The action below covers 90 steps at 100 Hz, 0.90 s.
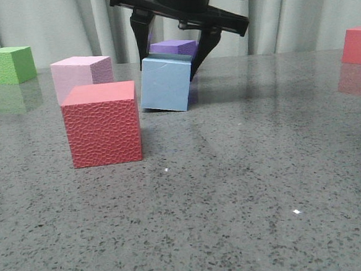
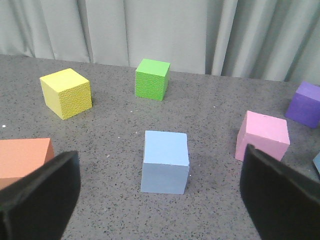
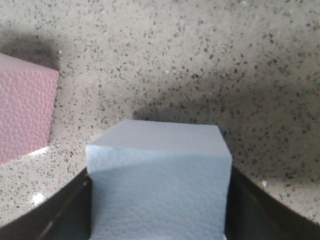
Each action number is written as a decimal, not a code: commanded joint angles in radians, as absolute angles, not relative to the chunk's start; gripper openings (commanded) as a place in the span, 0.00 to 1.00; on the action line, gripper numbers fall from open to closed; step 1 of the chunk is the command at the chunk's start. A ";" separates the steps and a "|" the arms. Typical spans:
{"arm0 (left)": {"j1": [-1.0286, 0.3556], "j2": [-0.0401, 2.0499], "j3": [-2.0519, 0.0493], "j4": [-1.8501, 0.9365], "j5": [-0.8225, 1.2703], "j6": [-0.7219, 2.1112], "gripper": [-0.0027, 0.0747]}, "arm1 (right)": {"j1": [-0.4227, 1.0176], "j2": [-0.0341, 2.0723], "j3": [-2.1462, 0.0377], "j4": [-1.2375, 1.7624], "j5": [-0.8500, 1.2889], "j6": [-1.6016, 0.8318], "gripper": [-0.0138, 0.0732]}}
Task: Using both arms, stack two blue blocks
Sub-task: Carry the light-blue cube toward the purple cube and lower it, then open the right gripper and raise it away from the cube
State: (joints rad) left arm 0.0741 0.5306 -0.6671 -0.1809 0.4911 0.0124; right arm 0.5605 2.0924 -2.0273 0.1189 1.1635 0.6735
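Blue block (image 3: 157, 185) sits clamped between my right tool's (image 3: 157, 212) fingers; my left tool (image 2: 160, 195) gapes wide before another blue block (image 2: 165, 161).

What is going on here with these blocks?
The right gripper has its jaws around one blue block, which looks tilted, one edge off the table. The left gripper is open, with the other blue block standing ahead of it, untouched. Nothing is stacked yet.
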 commanded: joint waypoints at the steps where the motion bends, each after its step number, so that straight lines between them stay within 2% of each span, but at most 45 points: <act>1: 0.075 0.540 -0.702 -0.196 0.419 0.009 0.84 | 0.558 2.037 -2.059 0.112 1.131 0.670 0.58; 24: 0.075 0.540 -0.702 -0.196 0.419 0.009 0.84 | 0.558 2.037 -2.059 0.116 1.153 0.670 0.60; 44: 0.075 0.540 -0.702 -0.196 0.419 0.009 0.84 | 0.558 2.037 -2.059 0.137 1.146 0.670 0.86; 49: 0.075 0.540 -0.702 -0.196 0.419 0.009 0.84 | 0.558 2.037 -2.059 0.139 1.146 0.670 0.90; 90: 0.075 0.540 -0.702 -0.196 0.419 0.009 0.84 | 0.558 1.990 -2.125 0.135 1.160 0.611 0.90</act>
State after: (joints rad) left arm 0.0741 0.5306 -0.6671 -0.1809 0.4911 0.0124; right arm 0.5605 2.0805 -2.0749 0.1316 1.1818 0.6580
